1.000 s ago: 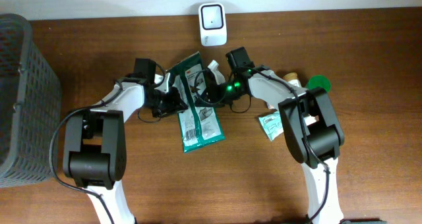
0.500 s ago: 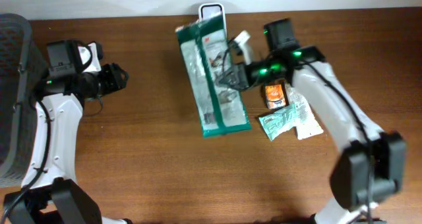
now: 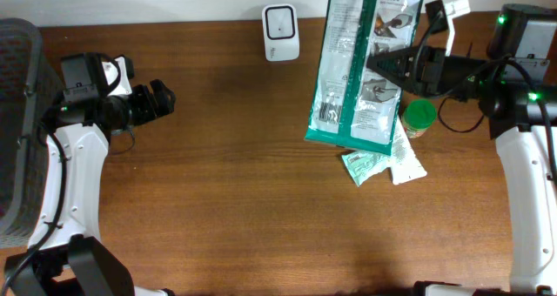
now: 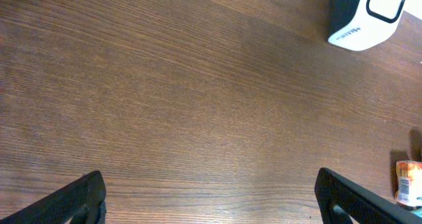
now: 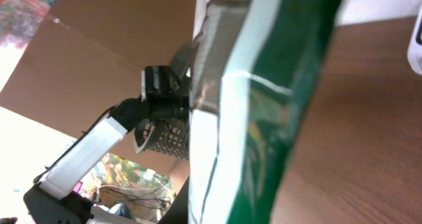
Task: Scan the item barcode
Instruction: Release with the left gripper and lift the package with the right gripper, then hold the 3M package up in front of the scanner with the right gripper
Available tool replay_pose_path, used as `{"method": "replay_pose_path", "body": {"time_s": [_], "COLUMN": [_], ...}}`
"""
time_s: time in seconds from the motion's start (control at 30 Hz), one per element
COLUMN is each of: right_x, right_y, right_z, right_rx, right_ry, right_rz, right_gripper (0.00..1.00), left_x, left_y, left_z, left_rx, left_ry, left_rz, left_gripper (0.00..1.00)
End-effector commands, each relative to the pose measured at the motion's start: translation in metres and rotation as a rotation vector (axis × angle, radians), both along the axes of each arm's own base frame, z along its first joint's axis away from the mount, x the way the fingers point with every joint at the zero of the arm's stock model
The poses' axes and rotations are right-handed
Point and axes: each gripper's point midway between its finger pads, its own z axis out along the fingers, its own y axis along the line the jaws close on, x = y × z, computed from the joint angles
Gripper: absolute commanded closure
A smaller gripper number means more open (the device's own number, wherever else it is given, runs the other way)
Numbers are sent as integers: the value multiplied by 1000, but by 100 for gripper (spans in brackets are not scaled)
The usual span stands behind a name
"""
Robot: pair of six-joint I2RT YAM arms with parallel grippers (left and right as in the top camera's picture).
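Note:
The item is a green and clear 3M package [image 3: 365, 61], lifted high off the table at the right and hanging upright. Its barcode [image 3: 326, 113] faces the overhead camera at the lower left corner. My right gripper [image 3: 402, 70] is shut on the package's right side. In the right wrist view the package [image 5: 264, 118] fills the middle, edge-on, and hides the jaws. The white scanner [image 3: 281, 32] stands at the table's back edge, left of the package. My left gripper [image 3: 162, 100] hovers far left, open and holding nothing; its fingers [image 4: 82, 197] stand wide apart over bare wood.
A green-capped bottle [image 3: 420, 115] and flat white and green packets [image 3: 376, 165] lie under the raised package. A dark mesh basket [image 3: 13, 131] stands at the left edge. The scanner [image 4: 366, 13] and a small orange item [image 4: 409, 183] show in the left wrist view.
The right arm has carried the package up and to the right, past the scanner. The left gripper has let go, pulled back to the left and opened wide.

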Motion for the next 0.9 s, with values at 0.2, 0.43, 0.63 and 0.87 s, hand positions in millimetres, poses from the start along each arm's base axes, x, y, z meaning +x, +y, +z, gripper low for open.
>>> {"method": "replay_pose_path", "body": {"time_s": [0.2,0.43,0.63,0.87], "right_x": [5,90,166,229], "right_y": [7,15,73,108], "right_z": [28,-14,-61,-89], "right_rx": [4,-631,-1221,-1218], "right_ry": [-148,-451,-961,-1259], "right_rz": [20,-483,-441,-541], "right_gripper": [96,96,96,96], "left_x": [-2,-2,-2,-2], "left_y": [1,1,1,1], "left_z": [-6,-6,-6,-6], "left_rx": [5,5,5,5], "left_ry": [15,15,15,15], "left_rz": [-4,-4,-4,-4], "left_gripper": [1,1,1,1]}}
